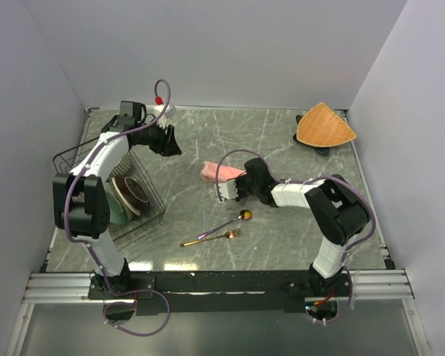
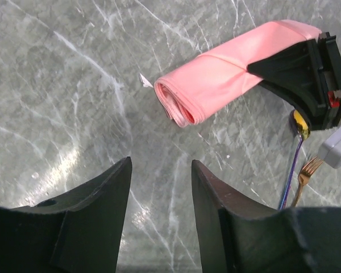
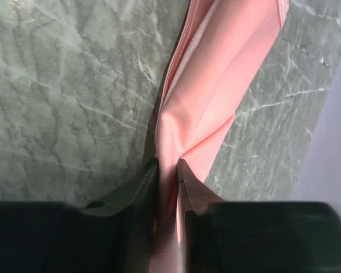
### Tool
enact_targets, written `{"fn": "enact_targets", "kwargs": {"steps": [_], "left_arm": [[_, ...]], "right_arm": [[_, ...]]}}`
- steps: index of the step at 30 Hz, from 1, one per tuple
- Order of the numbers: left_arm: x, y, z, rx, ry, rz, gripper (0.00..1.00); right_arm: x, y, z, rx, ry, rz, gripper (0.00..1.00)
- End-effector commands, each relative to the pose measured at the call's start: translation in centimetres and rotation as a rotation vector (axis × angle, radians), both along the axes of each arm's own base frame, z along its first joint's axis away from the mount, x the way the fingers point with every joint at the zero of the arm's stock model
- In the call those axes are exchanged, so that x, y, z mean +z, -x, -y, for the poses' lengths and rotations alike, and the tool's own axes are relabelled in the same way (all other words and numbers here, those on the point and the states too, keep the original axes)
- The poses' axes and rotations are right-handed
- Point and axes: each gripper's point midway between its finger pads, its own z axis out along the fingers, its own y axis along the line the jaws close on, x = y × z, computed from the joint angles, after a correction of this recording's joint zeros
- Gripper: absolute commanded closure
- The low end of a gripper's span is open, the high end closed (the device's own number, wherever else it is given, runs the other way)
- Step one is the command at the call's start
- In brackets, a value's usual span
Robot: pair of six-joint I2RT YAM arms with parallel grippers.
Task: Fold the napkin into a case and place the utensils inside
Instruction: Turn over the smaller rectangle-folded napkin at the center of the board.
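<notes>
On the grey-green marbled table [image 1: 282, 237], a slim gold fork [image 1: 211, 239] and a gold spoon with a purplish handle [image 1: 224, 225] lie side by side on bare stone. Just beyond them, holding neither, is the thin salmon-pink cloth napkin [image 1: 213, 171], folded into a narrow layered roll. The right gripper [image 3: 167, 165] has its jaws pinched on the napkin's long edge. At left, a black wire rack [image 1: 144, 222] holds a pale green plate [image 1: 116, 210] and brown dishes [image 1: 136, 193] on edge. Farther back the left gripper [image 2: 161, 165] hovers, jaws apart and empty. An orange-tan woven fan-shaped mat [image 1: 325, 126] lies far right.
</notes>
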Motion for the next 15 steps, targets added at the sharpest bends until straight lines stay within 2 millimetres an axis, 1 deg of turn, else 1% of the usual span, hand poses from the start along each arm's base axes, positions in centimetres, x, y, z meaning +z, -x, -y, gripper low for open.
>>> {"fn": "enact_targets", "kwargs": {"steps": [1, 2, 3, 4, 5, 6, 7, 8, 9, 10, 11, 12, 13, 14, 15], "left_arm": [[0.6, -0.1, 2.0, -0.098, -0.038, 0.021, 0.5], [0.4, -0.3, 2.4, -0.117, -0.052, 0.03, 0.51], [0.2, 0.0, 3.3, -0.141, -0.06, 0.031, 0.52], [-0.1, -0.2, 3.6, -0.14, -0.077, 0.032, 0.53], [-0.3, 0.0, 4.7, -0.157, -0.084, 0.029, 0.55], [-0.5, 0.0, 5.1, -0.162, -0.092, 0.028, 0.56], [-0.6, -0.1, 5.5, -0.164, -0.1, 0.025, 0.57], [-0.9, 0.1, 6.4, -0.181, -0.1, 0.01, 0.58], [-1.2, 0.1, 6.8, -0.183, -0.102, 0.001, 0.58], [-1.3, 0.2, 7.3, -0.188, -0.1, -0.009, 0.59], [-1.7, 0.4, 8.0, -0.195, -0.095, -0.029, 0.6], [-1.8, 0.4, 8.3, -0.196, -0.091, -0.034, 0.61], [-2.1, 0.5, 8.6, -0.196, -0.089, -0.047, 0.63], [-2.7, 0.6, 9.2, -0.199, -0.084, -0.069, 0.64], [-3.0, 0.7, 9.5, -0.199, -0.081, -0.08, 0.65]], "right_arm": [[3.4, -0.2, -1.4, 0.048, -0.036, 0.073, 0.47], [3.9, -0.3, -1.5, 0.039, -0.051, 0.063, 0.41], [4.6, -0.2, -1.6, 0.035, -0.062, 0.057, 0.36], [4.5, 0.2, -1.5, 0.035, -0.059, 0.021, 0.36], [5.4, 0.0, -1.7, 0.017, -0.081, 0.011, 0.34], [6.3, 0.1, -1.9, 0.011, -0.096, 0.009, 0.31], [6.4, 0.4, -1.7, 0.001, -0.104, -0.019, 0.29], [7.5, 0.2, -2.0, -0.02, -0.132, -0.034, 0.27], [8.3, 0.1, -2.1, -0.033, -0.15, -0.043, 0.26], [8.2, 0.3, -1.5, -0.061, -0.146, -0.088, 0.26], [9.7, -0.1, -1.8, -0.09, -0.189, -0.113, 0.26], [10.4, -0.2, -1.6, -0.115, -0.209, -0.136, 0.28], [11.3, -0.7, -0.6, -0.161, -0.218, -0.176, 0.29], [11.7, -0.5, -0.4, -0.184, -0.238, -0.228, 0.31], [11.6, -0.5, 0.2, -0.21, -0.239, -0.266, 0.35]]}}
